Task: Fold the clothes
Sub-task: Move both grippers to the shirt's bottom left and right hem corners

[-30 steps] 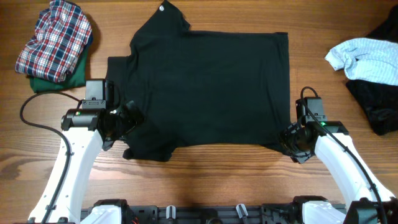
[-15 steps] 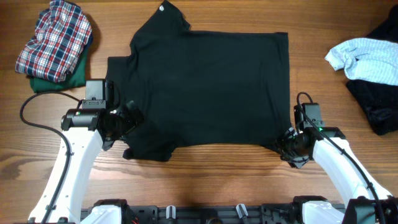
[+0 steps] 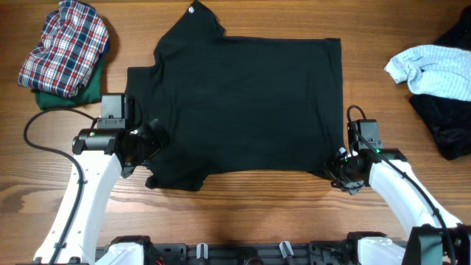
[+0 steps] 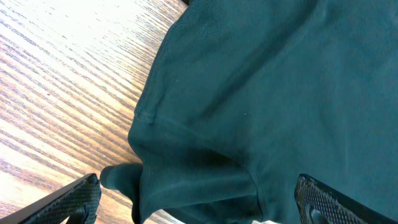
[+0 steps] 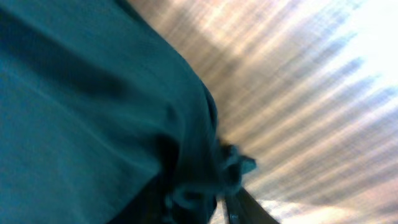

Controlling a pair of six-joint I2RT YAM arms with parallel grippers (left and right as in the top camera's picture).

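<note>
The large black T-shirt (image 3: pixel 243 103) lies spread flat on the wooden table (image 3: pixel 243 213), with its small white logo (image 3: pixel 192 9) at the far edge. My left gripper (image 3: pixel 151 140) stands open over the near-left sleeve. In the left wrist view its textured fingers (image 4: pixel 317 199) straddle a fold of the sleeve (image 4: pixel 205 180) without pinching it. My right gripper (image 3: pixel 340 171) sits at the shirt's near-right hem corner. The blurred right wrist view shows the hem corner (image 5: pixel 230 165) bunched up in the right gripper (image 5: pixel 217 205), which is closing on it.
A plaid garment (image 3: pixel 65 46) is piled on a green one (image 3: pixel 73 94) at the far left. A light blue garment (image 3: pixel 434 70) and a dark one (image 3: pixel 449 125) lie at the far right. Bare wood runs along the table's near edge.
My right gripper has slid a little to the left onto the hem corner and narrowed its jaws on the fabric. The left arm and the shirt have stayed put.
</note>
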